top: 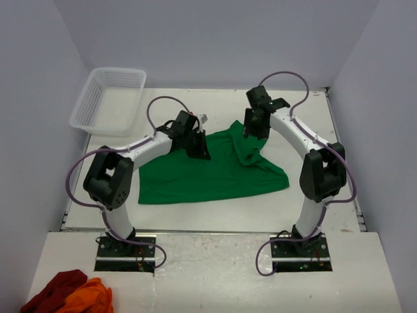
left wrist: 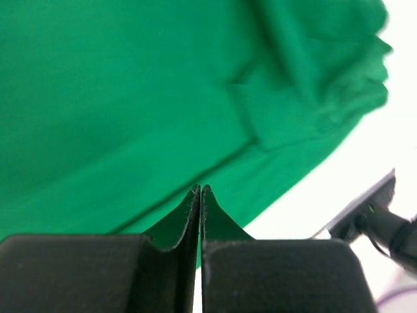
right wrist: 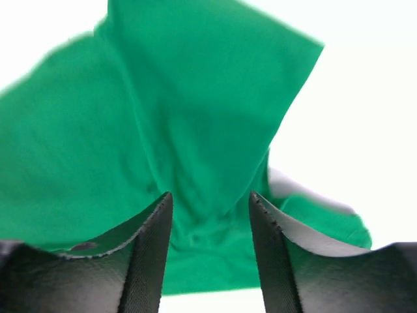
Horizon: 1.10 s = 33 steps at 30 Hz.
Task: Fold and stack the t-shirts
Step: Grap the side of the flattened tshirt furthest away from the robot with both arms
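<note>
Green t-shirt lies rumpled, apart from white basket; left claw closed, right claw parted.

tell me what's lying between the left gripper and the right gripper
The green t-shirt: in the top view, its rumpled upper part fills the stretch from the left gripper to the right gripper.

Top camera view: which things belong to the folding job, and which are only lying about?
Belonging to the job:
- green t-shirt, spread between the arms
- left end effector, shut
- right end effector, open

Only lying about:
- white basket, far left
- dark red cloth, near left corner
- orange cloth, beside it
</note>
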Each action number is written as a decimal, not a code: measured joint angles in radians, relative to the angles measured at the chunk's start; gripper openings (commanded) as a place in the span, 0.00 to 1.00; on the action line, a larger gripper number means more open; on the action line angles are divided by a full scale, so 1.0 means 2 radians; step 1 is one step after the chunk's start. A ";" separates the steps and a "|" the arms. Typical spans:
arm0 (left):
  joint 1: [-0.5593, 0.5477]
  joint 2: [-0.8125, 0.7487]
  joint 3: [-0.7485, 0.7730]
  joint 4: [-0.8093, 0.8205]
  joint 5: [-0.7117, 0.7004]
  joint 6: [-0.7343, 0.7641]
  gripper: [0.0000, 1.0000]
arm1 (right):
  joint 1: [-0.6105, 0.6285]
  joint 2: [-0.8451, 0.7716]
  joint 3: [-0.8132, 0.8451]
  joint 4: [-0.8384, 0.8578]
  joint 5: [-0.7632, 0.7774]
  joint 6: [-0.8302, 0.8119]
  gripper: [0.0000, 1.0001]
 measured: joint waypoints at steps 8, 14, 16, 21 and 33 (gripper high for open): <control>-0.065 0.113 0.131 0.005 0.055 0.008 0.00 | -0.080 0.082 0.139 -0.021 -0.041 -0.020 0.25; -0.078 0.165 0.179 0.007 0.069 0.008 0.00 | -0.082 0.092 0.133 -0.028 -0.054 -0.032 0.00; -0.082 0.173 0.183 0.007 0.071 0.007 0.00 | -0.084 0.092 0.133 -0.028 -0.055 -0.034 0.00; -0.091 0.195 0.186 0.007 0.073 0.006 0.00 | -0.100 0.092 0.138 -0.029 -0.063 -0.038 0.00; -0.095 0.233 0.185 0.005 0.068 -0.013 0.00 | -0.125 0.092 0.162 -0.028 -0.098 -0.043 0.00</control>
